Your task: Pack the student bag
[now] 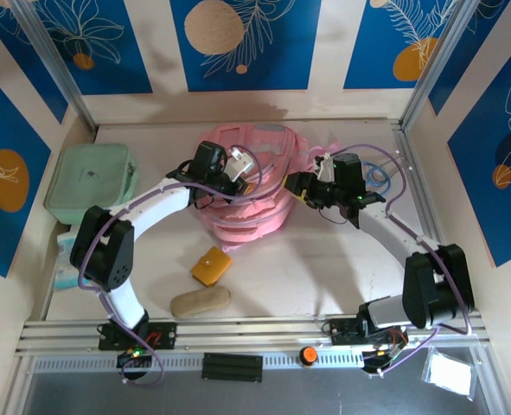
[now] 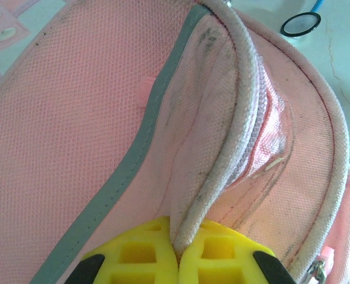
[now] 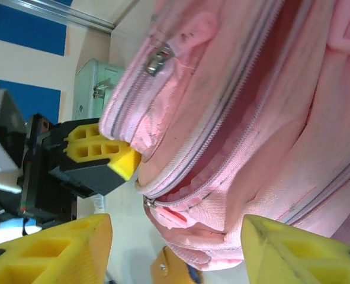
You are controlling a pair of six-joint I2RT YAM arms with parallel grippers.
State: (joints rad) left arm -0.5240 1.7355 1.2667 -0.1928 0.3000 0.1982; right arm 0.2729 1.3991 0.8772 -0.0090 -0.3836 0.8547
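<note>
Your left hand (image 2: 176,251) clamps the rim (image 2: 237,118) of the bag (image 2: 92,118). Your right hand (image 3: 176,236), held apart, faces its zip opening (image 3: 222,136).

The pale table (image 1: 324,268) carries the student bag (image 1: 238,226) at its middle, toward the far wall. Left of the bag lies a mint green zip case (image 1: 91,186), and right of the bag, near the far corner, a blue ring (image 1: 376,177). On the near side of the bag sit an orange pouch (image 1: 212,265) and, nearer still, a tan oblong piece (image 1: 201,302).
</note>
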